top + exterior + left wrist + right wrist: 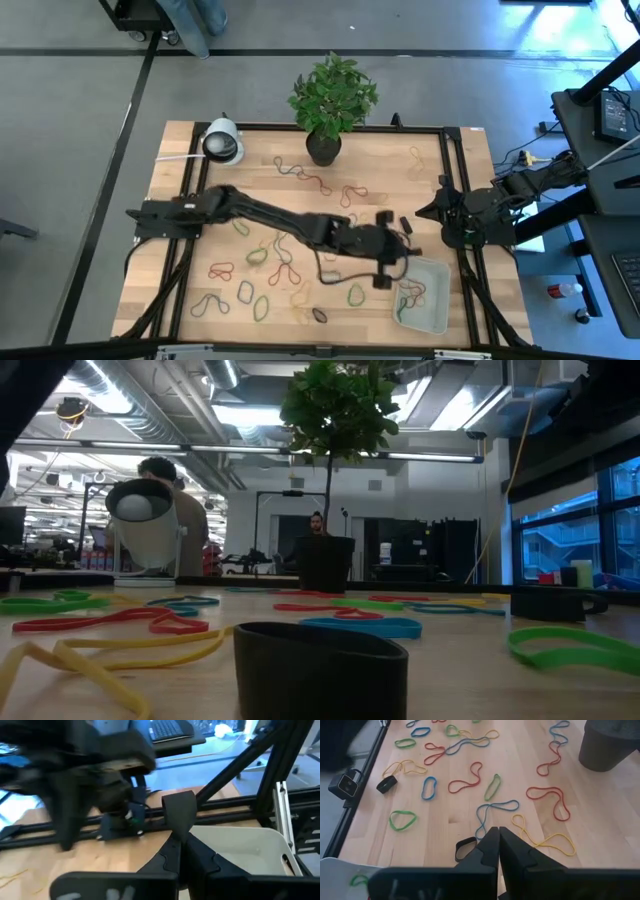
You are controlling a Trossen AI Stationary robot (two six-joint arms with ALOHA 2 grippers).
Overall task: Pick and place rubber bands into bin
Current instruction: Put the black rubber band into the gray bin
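Left gripper [392, 262] reaches across the table [455, 150] to just beside the bin [432, 315], at its 10 o'clock corner. Fingers [167, 857] pressed together; a black rubber band visible between them, though the wrist view is blurred. Bin sits at the table's 5 o'clock corner with a few rubber bands [410, 293] inside. Most bands lie scattered over the wood from centre toward 7 o'clock. Right gripper [428, 211] waits at the 3 o'clock edge, jaws together, empty. Plant pot [323, 148] at 12 o'clock.
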